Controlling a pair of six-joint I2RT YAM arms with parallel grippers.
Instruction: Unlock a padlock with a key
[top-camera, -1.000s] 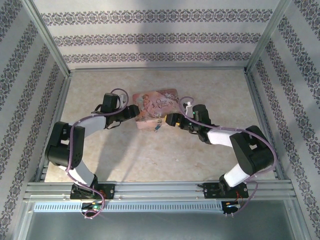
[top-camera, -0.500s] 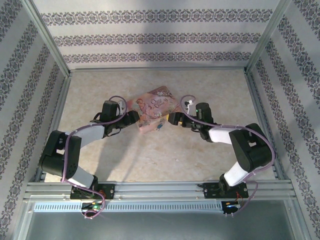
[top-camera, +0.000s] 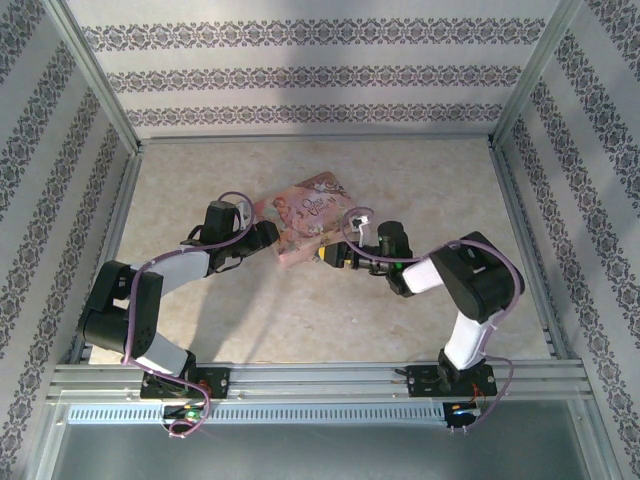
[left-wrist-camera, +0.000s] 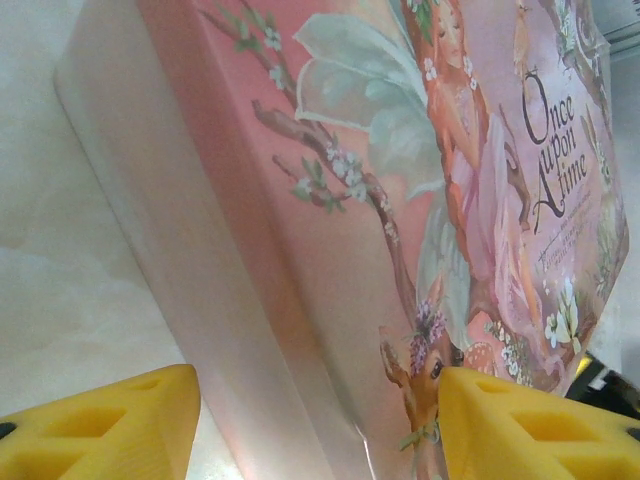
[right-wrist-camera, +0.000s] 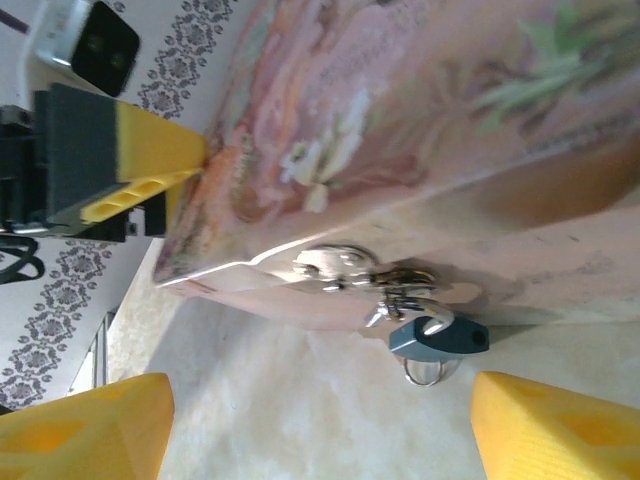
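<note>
The tiny blue padlock (right-wrist-camera: 438, 337) hangs by its silver shackle from the metal hasp (right-wrist-camera: 335, 265) on the front of the pink box (right-wrist-camera: 420, 110). A thin silver ring (right-wrist-camera: 425, 372) sits just under its body. My right gripper (right-wrist-camera: 320, 430) is open, its yellow fingers wide apart on either side of the padlock and a short way in front of it. My left gripper (left-wrist-camera: 320, 425) holds the box's corner (left-wrist-camera: 330, 250), one finger on the illustrated lid and the other against the side. From above, the left gripper (top-camera: 275, 238) and right gripper (top-camera: 322, 256) flank the box (top-camera: 312, 212).
The box lies turned at an angle in the middle of the beige table (top-camera: 300, 310). Aluminium frame rails (top-camera: 320, 380) and patterned walls enclose the workspace. Open tabletop lies in front of the box and to both sides.
The left gripper turned the box counter-clockwise a second ago and has stayed still since. The right arm has swung left, bringing its gripper up to the box's front where the padlock hangs.
</note>
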